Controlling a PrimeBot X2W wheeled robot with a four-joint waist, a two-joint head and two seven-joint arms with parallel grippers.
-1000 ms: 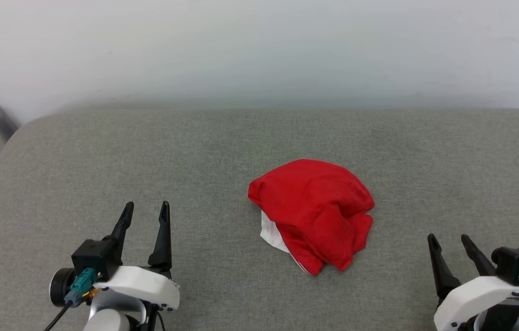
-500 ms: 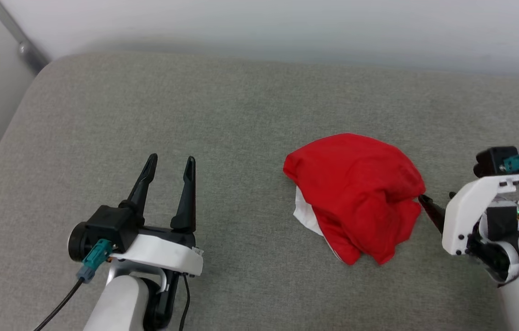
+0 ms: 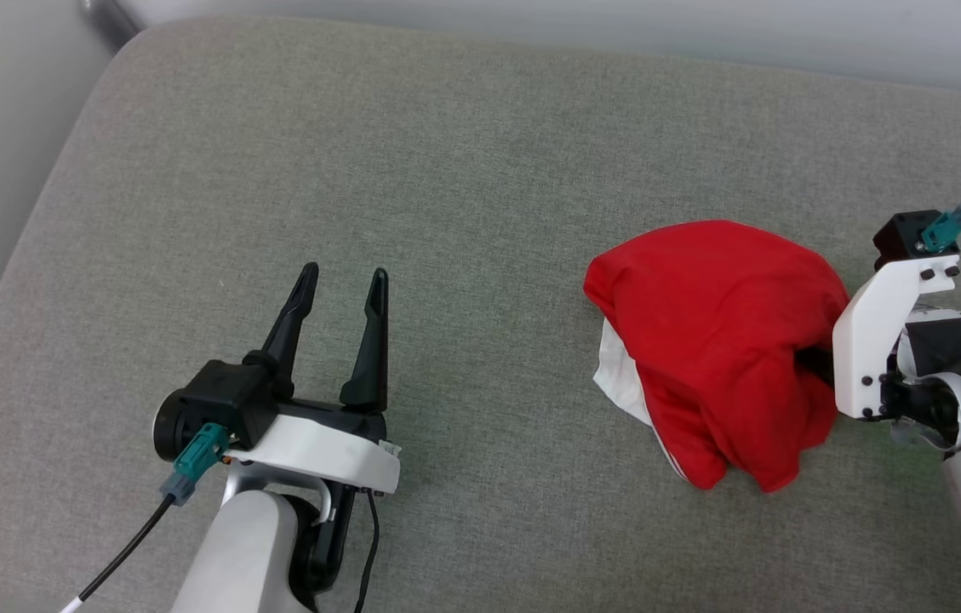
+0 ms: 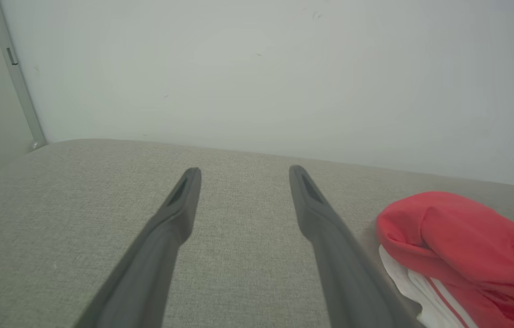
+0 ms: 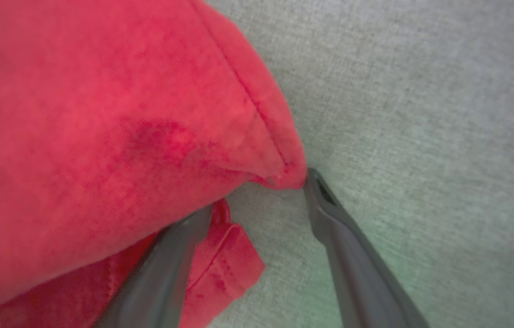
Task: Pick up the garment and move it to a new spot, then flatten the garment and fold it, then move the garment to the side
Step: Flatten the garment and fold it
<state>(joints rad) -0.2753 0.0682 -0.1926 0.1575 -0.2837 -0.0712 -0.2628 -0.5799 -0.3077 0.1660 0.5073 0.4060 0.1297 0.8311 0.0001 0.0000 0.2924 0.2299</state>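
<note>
R claw (image 5: 261, 193) stands open at the right flank of the garment (image 3: 718, 332). One finger is slid under a red fold, the other touches the tip of a stitched hem corner; nothing pinched yet. L claw (image 3: 343, 272), also open & empty, hovers over bare fabric toward the front-left of the grey cushion (image 3: 446, 170), well apart from the heap. The garment, a rumpled red mound w/ white cloth & striped trim peeking from its left underside, lies on the right part of the cushion, well clear of the far edge & the pale wall (image 4: 257, 68) behind.

Handling, by the look of it: light, limp knit w/ no stiffness, not fragile. It'll prob. sag & trail when lifted, & drag rather than slide on the textured upholstery. Best hold looks like the doubled hem corner between the R fingers, since it's stitched, thicker & less apt to slip than a single layer. Pinching one layer only would likely let the rest unroll & hang. For flattening, shoulders or hem corners w/ both claws seem sensible, though most are buried in the heap.
</note>
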